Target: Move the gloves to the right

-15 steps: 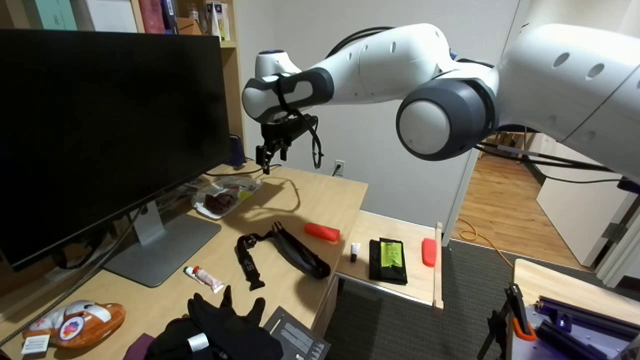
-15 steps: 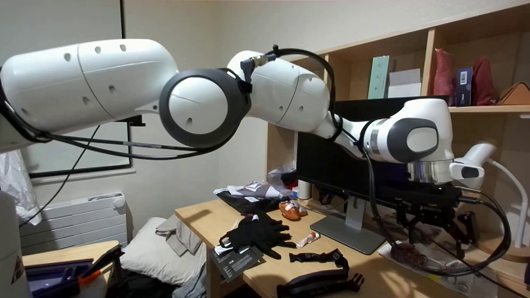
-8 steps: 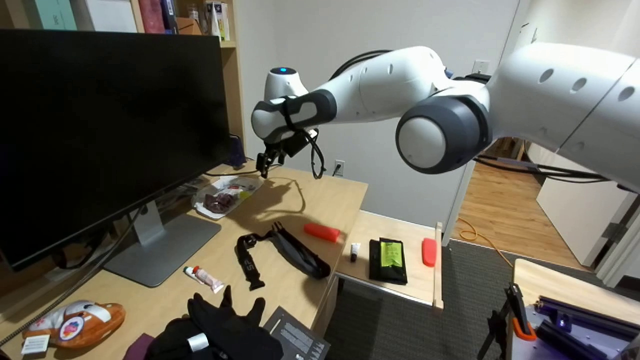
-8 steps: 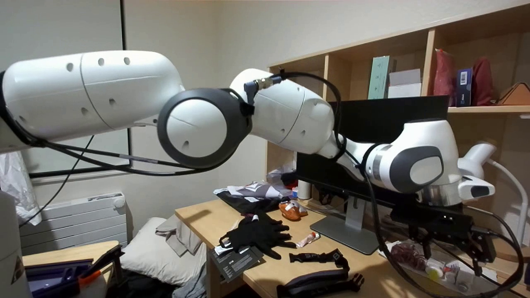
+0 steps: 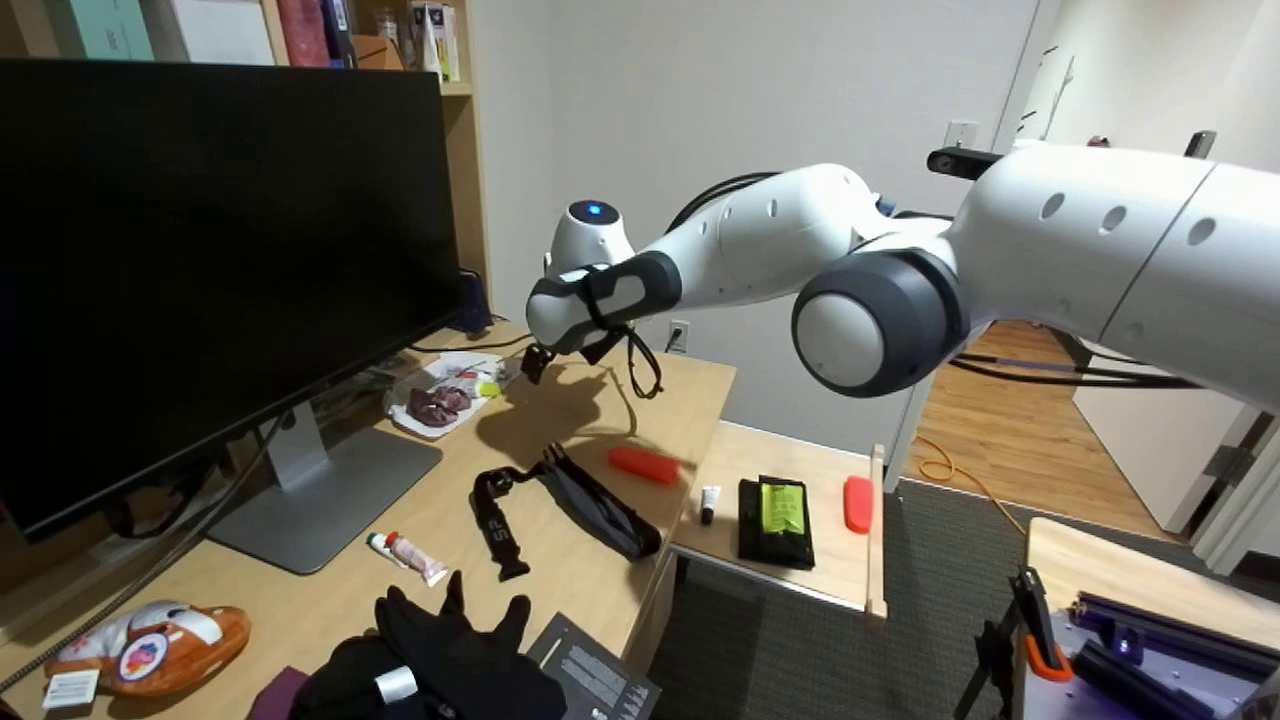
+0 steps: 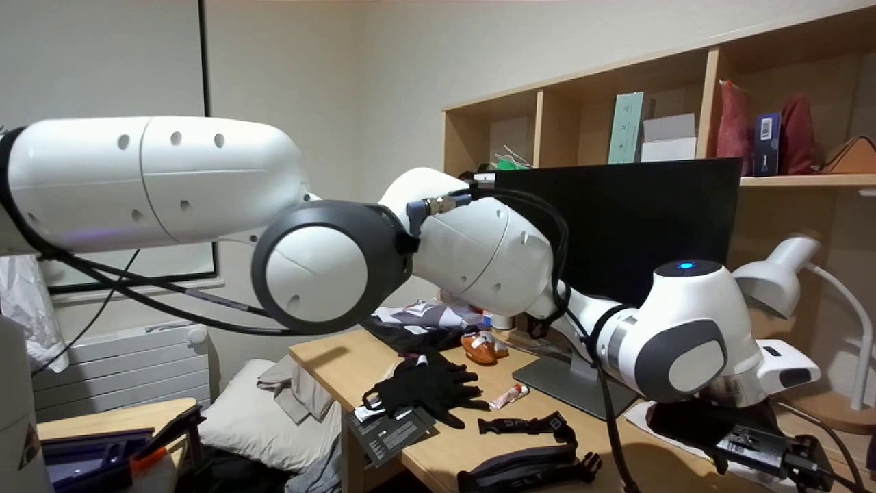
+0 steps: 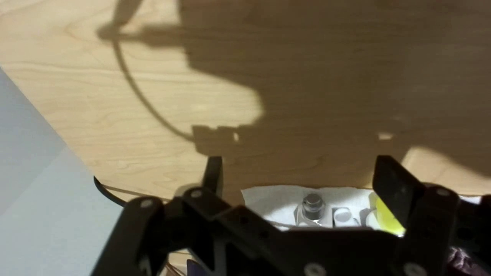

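Note:
The black gloves [image 5: 470,650] lie in a floppy heap on the desk, at the bottom of an exterior view. In another exterior view the gloves [image 6: 428,387] show with limp fingers spread, partly over a dark printed card [image 6: 390,435]. They are out of the wrist view. My gripper [image 7: 298,160] is open, with nothing held between its fingers. It hangs over the opposite end of the desk from the gloves, close to the tray of small bottles. In both exterior views the fingers are largely hidden by the wrist or the gripper body.
A monitor [image 5: 220,270] stands along the desk's back. Between gripper and gloves lie a black strap [image 5: 600,510], a red cylinder [image 5: 643,464] and small tubes [image 5: 410,558]. An orange plush [image 5: 160,645] sits near the gloves. The tray [image 5: 425,428] and a lamp [image 6: 773,281] are near the gripper.
The arm has come down toward the desk, and the gripper has sunk and tilted out of clear sight in the exterior views. The gloves have stayed put.

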`<state>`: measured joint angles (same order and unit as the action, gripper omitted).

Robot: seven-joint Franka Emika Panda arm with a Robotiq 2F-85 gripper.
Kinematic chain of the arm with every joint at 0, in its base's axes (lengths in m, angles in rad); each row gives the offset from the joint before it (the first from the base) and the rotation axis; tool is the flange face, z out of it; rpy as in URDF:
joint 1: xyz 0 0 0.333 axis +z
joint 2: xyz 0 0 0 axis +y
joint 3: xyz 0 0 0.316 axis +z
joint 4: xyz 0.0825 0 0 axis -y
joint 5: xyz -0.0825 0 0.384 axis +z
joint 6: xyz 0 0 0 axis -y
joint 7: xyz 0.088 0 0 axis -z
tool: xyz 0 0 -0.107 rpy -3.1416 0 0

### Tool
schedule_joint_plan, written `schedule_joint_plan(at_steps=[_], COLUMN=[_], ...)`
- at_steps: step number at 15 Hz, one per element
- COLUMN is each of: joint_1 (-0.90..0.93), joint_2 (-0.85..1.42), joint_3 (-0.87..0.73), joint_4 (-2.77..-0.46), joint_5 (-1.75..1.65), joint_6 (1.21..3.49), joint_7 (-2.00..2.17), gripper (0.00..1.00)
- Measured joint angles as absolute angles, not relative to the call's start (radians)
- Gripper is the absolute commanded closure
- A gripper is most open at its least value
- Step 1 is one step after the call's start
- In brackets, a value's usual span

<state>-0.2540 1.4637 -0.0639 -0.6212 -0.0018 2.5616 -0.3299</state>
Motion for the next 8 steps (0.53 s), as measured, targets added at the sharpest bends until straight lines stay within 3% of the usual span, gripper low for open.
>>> schedule_joint_plan(at_steps=[8], joint_1=[-0.3], joint_2=[1.469], joint_3=[0.049], joint_4=[-0.65], joint_5=[-0.004], joint_6=[2.81], joint_7=[-0.389], gripper=[0.0])
